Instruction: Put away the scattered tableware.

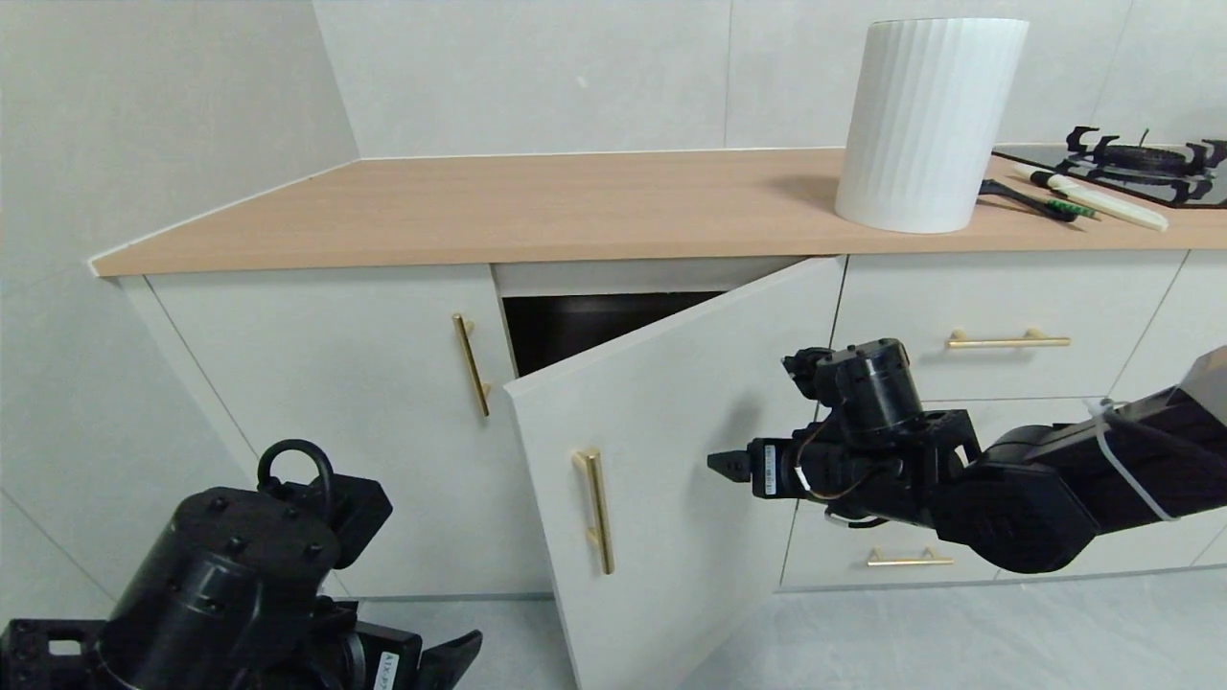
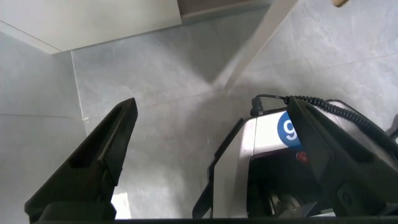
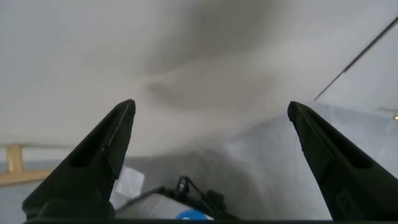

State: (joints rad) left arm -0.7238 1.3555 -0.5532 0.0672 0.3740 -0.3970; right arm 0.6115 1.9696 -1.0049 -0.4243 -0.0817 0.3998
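Head view: scattered tableware (dark and pale utensils) lying on the wooden surface beside a white ribbed container, near the stove. Cabinet door ajar. Right gripper: fingers spread, holding nothing, close to the door face. Left gripper: fingers spread, holding nothing, low above the floor.

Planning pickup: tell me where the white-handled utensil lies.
The white-handled utensil lies far right in the head view, on the countertop between the white container and the stove.

Black right arm and hand, with seemingly 1 white zip-tie.
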